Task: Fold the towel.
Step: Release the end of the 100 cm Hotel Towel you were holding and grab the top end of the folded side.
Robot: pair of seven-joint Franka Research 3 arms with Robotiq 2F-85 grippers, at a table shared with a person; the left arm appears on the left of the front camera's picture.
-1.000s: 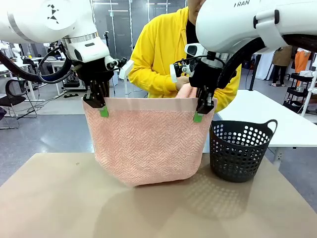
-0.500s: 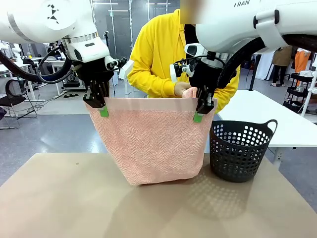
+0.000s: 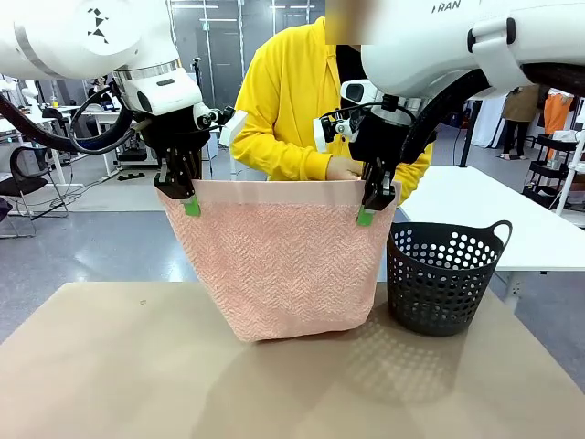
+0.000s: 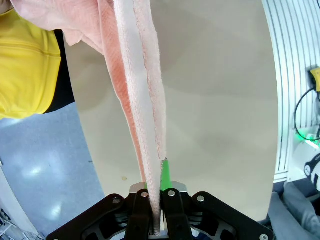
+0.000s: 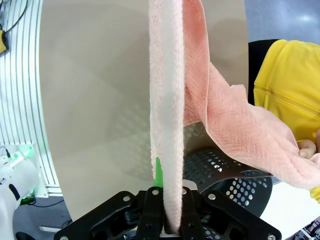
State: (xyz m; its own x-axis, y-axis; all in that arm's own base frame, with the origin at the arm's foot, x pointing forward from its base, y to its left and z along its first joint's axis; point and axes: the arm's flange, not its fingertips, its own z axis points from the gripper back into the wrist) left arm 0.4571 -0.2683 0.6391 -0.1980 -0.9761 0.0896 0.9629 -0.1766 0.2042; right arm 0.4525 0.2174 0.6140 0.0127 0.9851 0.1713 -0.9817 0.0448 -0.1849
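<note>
Two corners of the towel [image 3: 274,265] hang pinched: my left gripper [image 3: 189,203] clamps one, my right gripper [image 3: 366,212] the other, near the basket [image 3: 439,279]

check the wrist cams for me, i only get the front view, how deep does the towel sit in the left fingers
Observer: In the left wrist view, the pale salmon-pink terry towel runs down between the fingers of the left gripper, past the green pad, not just at the tips.
Operator: and the right one
Observer: It is the same in the right wrist view. The towel's pale edge sits deep between the fingers of the right gripper, which are shut on it.
Operator: what's behind the hanging sheet
Observer: A second part of the towel slopes away from the held edge to the person's hand, passing above the black perforated plastic basket.
</note>
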